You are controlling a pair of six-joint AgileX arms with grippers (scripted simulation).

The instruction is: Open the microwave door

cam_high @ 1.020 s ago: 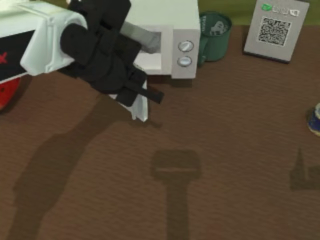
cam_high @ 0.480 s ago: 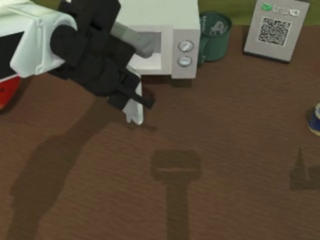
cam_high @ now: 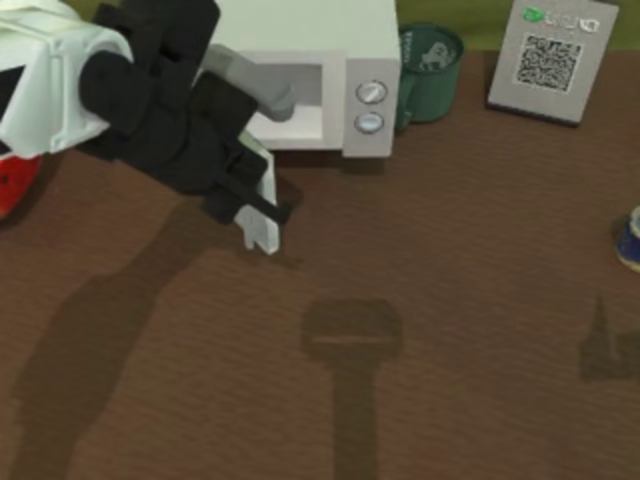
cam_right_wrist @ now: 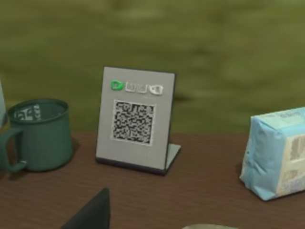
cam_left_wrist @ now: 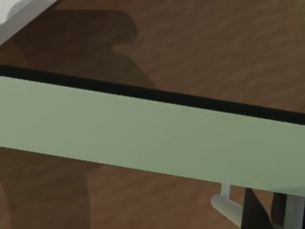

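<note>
The white microwave [cam_high: 300, 25] stands at the back of the table, its cavity [cam_high: 300, 110] exposed. The microwave door [cam_high: 265, 228] is swung out to the front left, seen edge-on as a thin white strip. My left gripper [cam_high: 258, 205] is at the door's free edge, shut on it. In the left wrist view the door [cam_left_wrist: 143, 133] crosses as a pale band, with its handle [cam_left_wrist: 228, 206] next to a dark finger [cam_left_wrist: 252, 217]. My right arm is out of the top view; only a dark part of its gripper [cam_right_wrist: 93, 214] shows.
A green mug [cam_high: 430, 60] stands just right of the microwave, and a QR-code sign [cam_high: 550, 55] farther right. A light blue packet [cam_right_wrist: 279, 152] sits near the table's right edge. A red object [cam_high: 15, 185] lies at the left edge.
My left gripper has moved left and slightly to the front, swinging the door's free edge with it. The door stands wider open than a second ago.
</note>
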